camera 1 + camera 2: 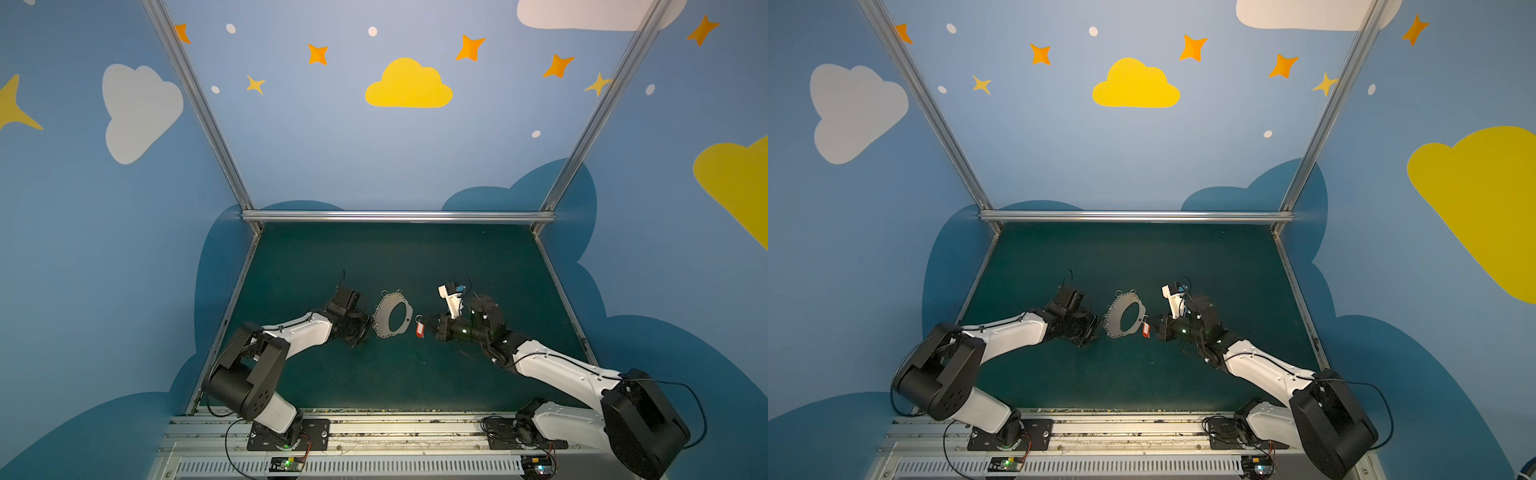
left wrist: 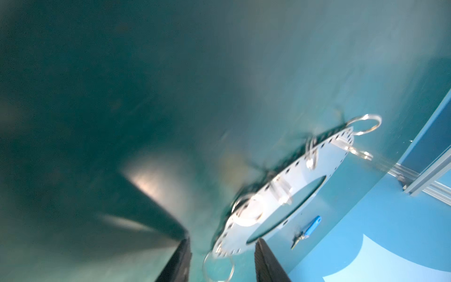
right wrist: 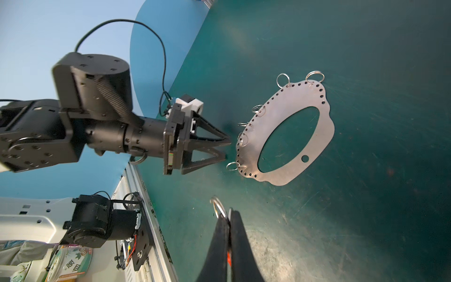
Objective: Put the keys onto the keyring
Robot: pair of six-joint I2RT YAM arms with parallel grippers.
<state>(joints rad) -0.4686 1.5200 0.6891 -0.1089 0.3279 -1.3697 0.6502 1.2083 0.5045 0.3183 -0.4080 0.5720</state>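
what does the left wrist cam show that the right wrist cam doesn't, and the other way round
Only the left wrist view: the blue-tagged key. Only the right wrist view: the right gripper shut on the red-tagged key, whose split ring pokes out, and the whole left gripper, jaws open. Both: the keyring with its small wire rings, and the left gripper's fingertips.

No text can be read

The keyring (image 1: pixel 383 322) lies on the table (image 1: pixel 374 257), between the two grippers. The left gripper (image 1: pixel 368 332) stands just beside its left edge, apart from it. The right gripper (image 1: pixel 432 329) stands near its right edge, with the tagged key (image 1: pixel 420 330) between gripper and keyring.
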